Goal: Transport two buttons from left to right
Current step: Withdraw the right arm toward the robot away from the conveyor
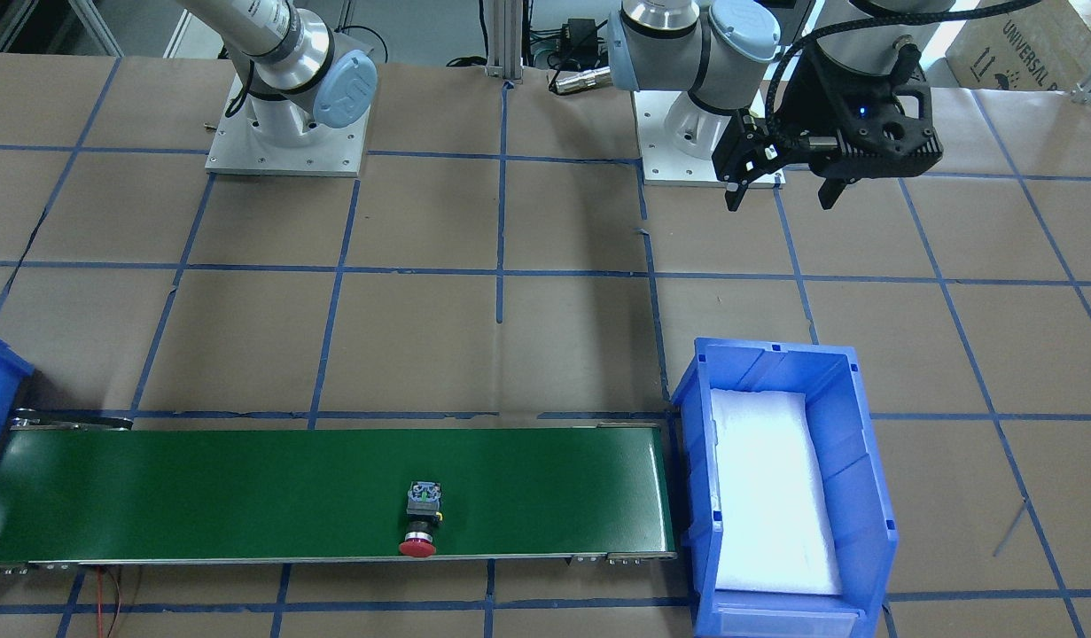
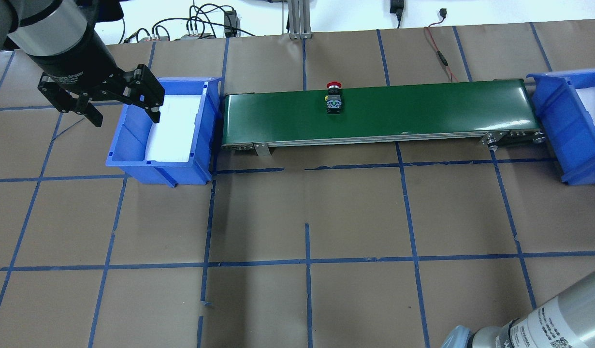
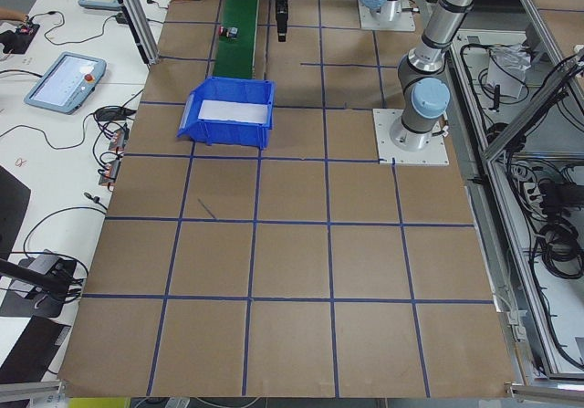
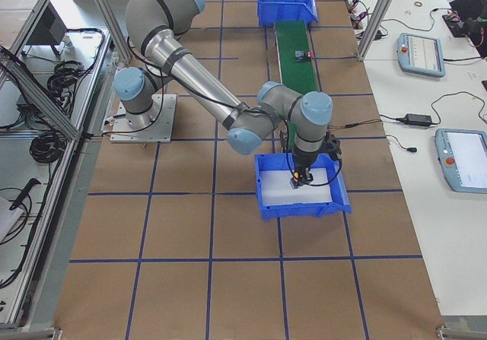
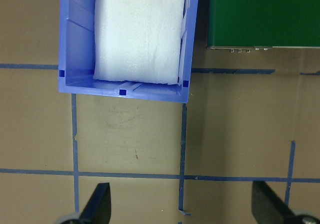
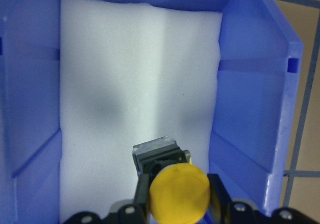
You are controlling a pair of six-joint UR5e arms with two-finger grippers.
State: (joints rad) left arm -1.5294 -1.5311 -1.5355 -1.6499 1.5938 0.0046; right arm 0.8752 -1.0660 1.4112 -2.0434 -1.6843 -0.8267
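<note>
right gripper [image 6: 179, 196] pinches yellow button [image 6: 179, 191], seemingly above bin [image 6: 250, 83] | left gripper [image 1: 781, 202] agape

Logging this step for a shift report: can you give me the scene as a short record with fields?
Right claw: shut on yellow button, over right bin
Left claw: open, empty, above table beside left bin
Red button: lying on green conveyor, about midway
Left bin contents: white foam only
</note>
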